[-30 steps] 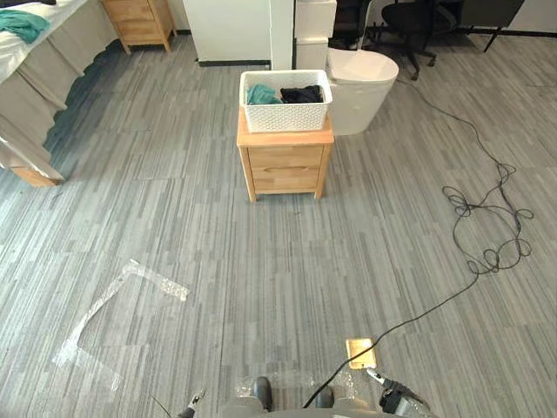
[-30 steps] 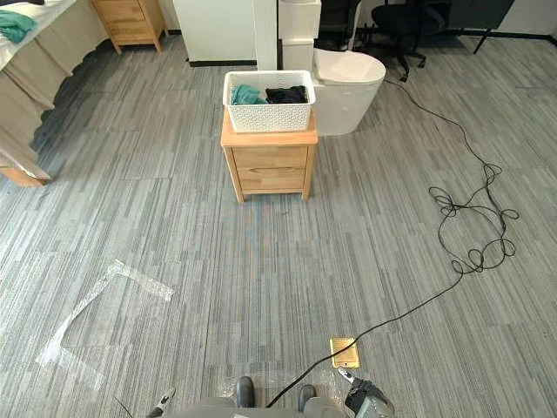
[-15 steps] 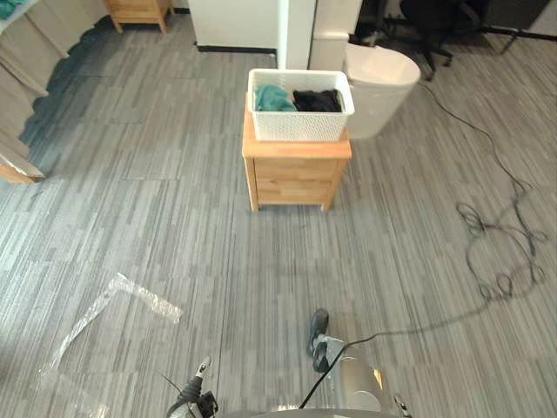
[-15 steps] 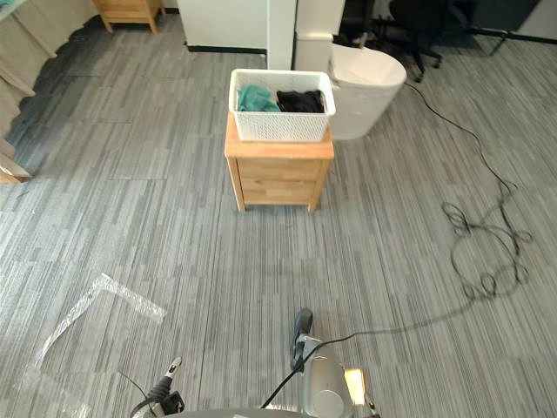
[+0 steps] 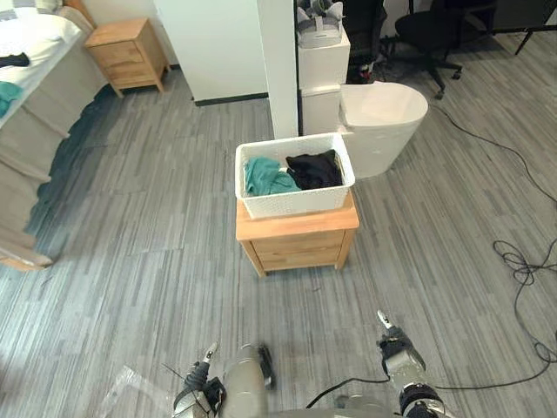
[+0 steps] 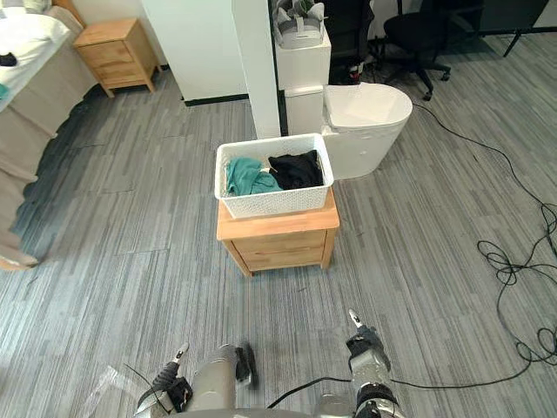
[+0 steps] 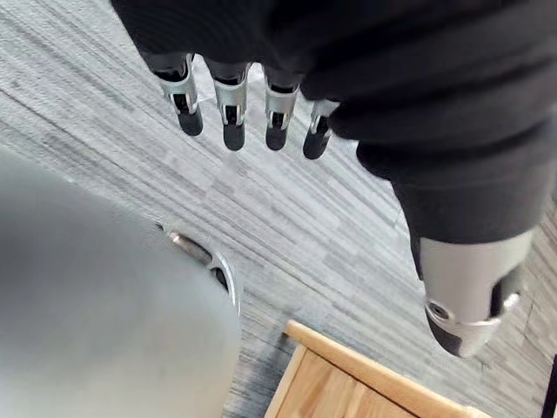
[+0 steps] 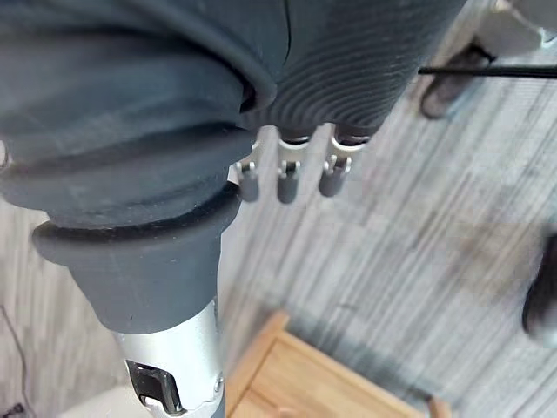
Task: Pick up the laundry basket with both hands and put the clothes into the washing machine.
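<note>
A white laundry basket (image 5: 294, 198) stands on a low wooden nightstand (image 5: 298, 237) in the middle of the floor. Inside it lie a teal cloth (image 5: 265, 177) and a black cloth (image 5: 315, 168). Just behind stands a white rounded machine (image 5: 383, 122) with its lid down. My left hand (image 5: 198, 385) and right hand (image 5: 394, 348) hang low near the bottom edge, well short of the nightstand. In the wrist views the left fingers (image 7: 231, 113) and the right fingers (image 8: 287, 178) are straight and hold nothing, with a corner of the nightstand (image 7: 348, 383) past them.
A bed (image 5: 26, 104) runs along the left side, with a second nightstand (image 5: 126, 54) beside it. A white pillar (image 5: 278, 52) and stacked white boxes (image 5: 322, 61) rise behind the basket. An office chair (image 5: 426, 26) is at the back right. Clear plastic film (image 5: 122, 392) lies at the lower left.
The camera has moved forward and tipped up, so the nightstand and basket look nearer. Both hands now show higher at the bottom edge. The basket has not shifted on the nightstand.
</note>
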You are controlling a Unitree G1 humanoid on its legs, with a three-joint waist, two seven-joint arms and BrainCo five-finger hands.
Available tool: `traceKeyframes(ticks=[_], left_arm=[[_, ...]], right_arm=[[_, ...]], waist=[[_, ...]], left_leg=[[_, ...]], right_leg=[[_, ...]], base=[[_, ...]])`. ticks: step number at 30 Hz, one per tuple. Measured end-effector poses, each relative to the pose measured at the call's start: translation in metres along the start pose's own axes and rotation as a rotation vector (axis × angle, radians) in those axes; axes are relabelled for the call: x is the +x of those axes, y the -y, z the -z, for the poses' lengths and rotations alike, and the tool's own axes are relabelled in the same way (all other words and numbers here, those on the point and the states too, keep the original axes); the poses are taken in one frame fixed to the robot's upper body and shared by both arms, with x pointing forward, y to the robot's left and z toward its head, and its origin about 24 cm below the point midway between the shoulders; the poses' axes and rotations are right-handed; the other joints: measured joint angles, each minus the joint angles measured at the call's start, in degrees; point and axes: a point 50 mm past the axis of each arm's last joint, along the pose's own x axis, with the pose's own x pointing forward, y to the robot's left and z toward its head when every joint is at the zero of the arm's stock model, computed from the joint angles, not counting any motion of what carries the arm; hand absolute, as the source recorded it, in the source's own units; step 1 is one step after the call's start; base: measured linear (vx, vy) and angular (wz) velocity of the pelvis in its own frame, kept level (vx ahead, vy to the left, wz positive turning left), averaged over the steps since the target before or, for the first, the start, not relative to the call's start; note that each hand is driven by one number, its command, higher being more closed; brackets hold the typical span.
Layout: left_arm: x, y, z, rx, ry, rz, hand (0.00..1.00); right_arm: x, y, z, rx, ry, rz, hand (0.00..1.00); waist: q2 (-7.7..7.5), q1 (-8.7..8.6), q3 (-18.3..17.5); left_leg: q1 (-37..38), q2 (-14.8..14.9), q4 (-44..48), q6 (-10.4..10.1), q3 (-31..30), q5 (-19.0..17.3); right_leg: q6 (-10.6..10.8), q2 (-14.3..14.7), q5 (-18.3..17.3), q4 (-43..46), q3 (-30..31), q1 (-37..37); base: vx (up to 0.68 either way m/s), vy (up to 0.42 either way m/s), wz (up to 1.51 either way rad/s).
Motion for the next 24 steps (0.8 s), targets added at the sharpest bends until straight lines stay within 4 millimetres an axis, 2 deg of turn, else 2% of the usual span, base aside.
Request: traceKeyframes(ticks=[1,2,3,4,5,6,8,10,11,12,15,16,17,18,19,20,21,22,24], left_arm=[[0.0,-0.005,0.001,0.003,-0.003,-0.011,0.0],[0.0,-0.017,0.0,0.017,-0.001,-0.042,0.0],[0.001,-0.024,0.001,0.027,-0.007,-0.066,0.0],[0.001,-0.028,0.002,0.033,-0.018,-0.081,0.0],[0.001,-0.03,0.003,0.041,-0.027,-0.088,0.0],[0.001,-0.033,0.006,0.089,-0.047,-0.091,0.0],[0.001,-0.031,0.009,0.128,-0.059,-0.079,0.0],[0.001,-0.029,0.009,0.163,-0.061,-0.068,0.0],[0.001,-0.026,0.008,0.18,-0.056,-0.059,0.0],[0.002,-0.021,0.007,0.179,-0.05,-0.049,0.0],[0.002,-0.016,0.005,0.181,-0.046,-0.036,0.0],[0.002,-0.019,0.003,0.186,-0.039,-0.043,0.0],[0.003,-0.023,0.0,0.191,-0.033,-0.054,0.0],[0.003,-0.022,0.001,0.181,-0.036,-0.056,0.0],[0.001,-0.018,0.008,0.164,-0.05,-0.054,0.0],[0.0,-0.011,0.012,0.138,-0.056,-0.043,0.0],[0.0,-0.008,0.013,0.116,-0.059,-0.038,0.0],[-0.001,-0.004,0.016,0.071,-0.064,-0.035,0.0],[-0.004,-0.004,0.012,-0.038,-0.027,-0.058,0.0]], right_arm=[[-0.001,0.006,0.006,-0.004,-0.02,0.022,0.0],[-0.002,0.009,0.016,-0.015,-0.05,0.035,0.0],[-0.003,0.012,0.02,-0.025,-0.062,0.04,0.0],[-0.003,0.016,0.022,-0.024,-0.068,0.051,0.0],[-0.003,0.017,0.024,-0.025,-0.076,0.056,0.0],[-0.005,0.027,0.032,-0.023,-0.108,0.086,0.0],[-0.006,0.035,0.038,-0.024,-0.14,0.099,0.0],[-0.008,0.04,0.041,-0.037,-0.149,0.104,0.0],[-0.007,0.04,0.038,-0.059,-0.136,0.101,0.0],[-0.006,0.038,0.033,-0.067,-0.116,0.091,0.0],[-0.007,0.034,0.035,-0.091,-0.119,0.08,0.0],[-0.008,0.035,0.04,-0.089,-0.135,0.083,0.0],[-0.01,0.041,0.045,-0.091,-0.154,0.102,0.0],[-0.009,0.044,0.044,-0.092,-0.148,0.109,0.0],[-0.008,0.044,0.036,-0.108,-0.123,0.103,0.0],[-0.006,0.042,0.025,-0.12,-0.084,0.091,0.0],[-0.005,0.04,0.019,-0.118,-0.062,0.085,0.0],[-0.005,0.034,0.005,-0.111,0.001,0.065,0.0],[-0.012,0.013,-0.031,-0.085,0.184,-0.012,0.0]], waist=[[-1.19,0.04,-1.1],[-4.09,0.05,-2.7],[-5.58,-0.18,-3.6],[-6.09,0.03,-3.9],[-6.34,-0.14,-3.9],[-6.03,-0.7,-3.7],[-5.09,-0.97,-3.3],[-4.06,-0.73,-2.9],[-4.23,-0.7,-3.1],[-3.43,-0.72,-3.1],[-3.98,-0.4,-3.5],[-6.02,-0.4,-4.4],[-7.49,-0.4,-4.7],[-7.41,-0.12,-5.1],[-5.04,-0.45,-5.5],[-3.47,-0.74,-5.4],[-2.74,-0.8,-5.5],[-1.53,-1.06,-5.9],[-1.48,-1.61,-5.9]], left_leg=[[0.7,-2.0,1.5,2.0,-0.8,3.0],[1.4,-5.4,2.5,3.3,-0.8,2.3],[2.3,-7.0,3.3,5.4,1.0,0.4],[3.3,-7.9,4.0,6.4,2.1,-0.6],[4.7,-8.3,4.1,7.2,3.0,-1.3],[9.0,-9.2,2.5,8.6,3.5,-2.5],[14.4,-9.1,-0.4,8.9,3.2,-2.6],[19.6,-8.8,-4.6,8.8,4.1,-2.6],[21.6,-8.4,-6.8,8.8,4.8,-2.7],[22.7,-7.4,-8.0,7.5,5.1,-3.3],[22.8,-5.2,-9.0,4.9,5.9,-3.4],[22.2,-5.8,-9.6,3.4,5.2,-3.7],[23.1,-6.6,-11.0,2.2,4.1,-3.2],[23.7,-6.3,-11.6,1.5,3.8,-2.8],[23.6,-4.8,-12.9,0.2,3.3,-2.0],[23.1,-3.4,-13.3,-0.5,2.6,-1.5],[22.7,-2.8,-13.6,-1.0,2.3,-1.2],[22.2,-1.8,-14.2,-1.7,1.2,-0.7],[22.2,-0.9,-14.8,-2.3,0.8,-0.1]], right_leg=[[0.6,-2.1,-1.9,0.9,0.6,1.3],[0.3,-5.3,-2.6,4.0,2.5,0.4],[-0.3,-7.7,-2.0,9.8,5.1,-2.4],[0.0,-8.9,-0.9,15.8,7.2,-4.9],[0.9,-9.7,0.7,20.3,8.4,-6.5],[2.8,-10.3,5.1,32.0,9.9,-10.1],[3.7,-9.5,4.4,41.2,9.3,-14.1],[3.1,-10.4,3.6,42.3,5.4,-16.9],[3.1,-12.0,3.4,40.0,2.0,-19.0],[3.1,-13.0,3.4,36.0,-1.4,-21.2],[4.8,-11.3,5.9,18.6,-4.7,-22.3],[3.8,-10.8,13.4,12.4,-3.7,-22.7],[5.4,-11.3,12.4,11.0,-3.9,-21.6],[5.1,-10.4,11.5,9.5,-4.3,-20.7],[4.7,-8.8,11.7,7.2,-5.3,-20.0],[4.2,-7.3,12.0,5.8,-6.7,-19.8],[3.9,-6.6,12.2,5.0,-7.1,-19.8],[3.7,-5.5,12.3,4.1,-8.0,-19.6],[3.5,-4.2,12.4,2.8,-8.6,-18.9]], base=[[0.57,0.349,-0.33],[0.69,0.407,-0.37],[0.66,0.386,-0.41],[0.54,0.34,-0.32],[0.52,0.326,-0.2],[0.48,0.252,-0.06],[0.47,0.206,-0.02],[0.27,0.084,-0.11],[0.2,0.008,-0.11],[0.22,-0.054,-0.21],[0.11,-0.137,-0.12],[0.1,-0.286,0.18],[0.13,-0.319,0.15],[0.18,-0.307,0.13],[0.18,-0.239,0.07],[0.2,-0.256,0.15],[0.17,-0.242,0.21],[0.15,-0.214,0.25],[0.09,-0.129,0.14]])
